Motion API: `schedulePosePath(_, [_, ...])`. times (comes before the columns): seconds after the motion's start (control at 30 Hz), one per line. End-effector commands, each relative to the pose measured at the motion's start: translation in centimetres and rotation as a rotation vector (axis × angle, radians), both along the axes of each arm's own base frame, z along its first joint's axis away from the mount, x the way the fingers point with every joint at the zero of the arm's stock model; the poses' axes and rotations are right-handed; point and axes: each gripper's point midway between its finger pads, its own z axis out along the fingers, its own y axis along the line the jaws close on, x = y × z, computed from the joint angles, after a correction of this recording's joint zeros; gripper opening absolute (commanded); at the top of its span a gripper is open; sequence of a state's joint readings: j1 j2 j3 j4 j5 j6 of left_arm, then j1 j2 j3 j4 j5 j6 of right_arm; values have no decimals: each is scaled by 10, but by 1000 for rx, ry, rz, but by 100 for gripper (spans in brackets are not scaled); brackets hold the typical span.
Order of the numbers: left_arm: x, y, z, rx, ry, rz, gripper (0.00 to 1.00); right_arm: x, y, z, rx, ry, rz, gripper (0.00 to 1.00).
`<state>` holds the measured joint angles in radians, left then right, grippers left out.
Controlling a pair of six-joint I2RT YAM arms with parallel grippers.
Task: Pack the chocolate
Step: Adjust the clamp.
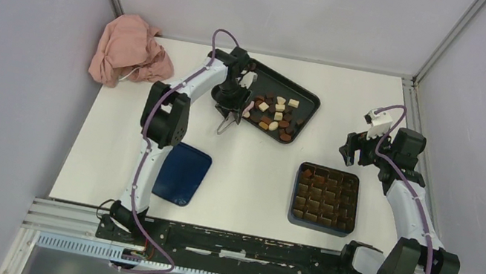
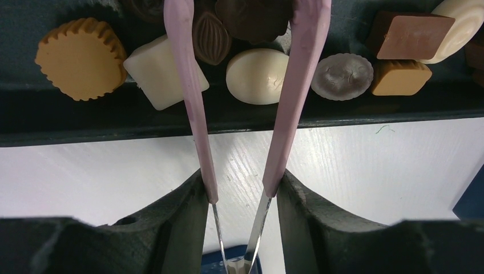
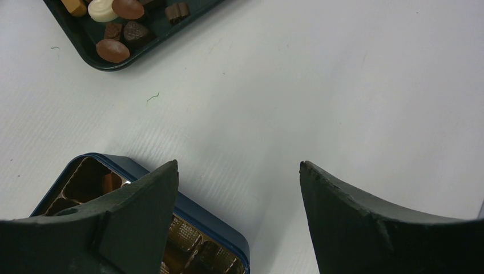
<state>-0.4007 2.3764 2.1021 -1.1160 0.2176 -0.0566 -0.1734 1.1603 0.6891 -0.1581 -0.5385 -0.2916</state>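
Chocolate [image 2: 257, 76] between tongs [image 2: 297, 85] in left hand [image 2: 242, 182]

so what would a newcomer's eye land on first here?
The left gripper pinching pink tongs that reach into the dark tray of mixed chocolate, far centre. Then the blue box with its brown grid, front right, beside the open, empty right gripper. A crumpled pink cloth sits far left.

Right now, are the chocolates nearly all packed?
Not yet. The box seems to hold only a few. The left end effector holds the pink tongs over the chocolate on the tray, where most lies. The right end effector hovers open and empty.
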Motion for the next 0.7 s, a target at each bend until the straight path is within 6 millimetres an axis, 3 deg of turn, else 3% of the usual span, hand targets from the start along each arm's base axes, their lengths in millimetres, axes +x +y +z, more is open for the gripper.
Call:
schedulePosePath(0.0, [8,-1,11,-7,-43,-49,52,8,-1,18,2,-55,3,83])
schedulePosePath(0.3, [10,-8,26,-50,-68,-54,45,8,0,19,3,-58,5,83])
schedulePosePath(0.67, [13,-22,69,-164,-164,-60,45,7,2,20,8,-62,20,83])
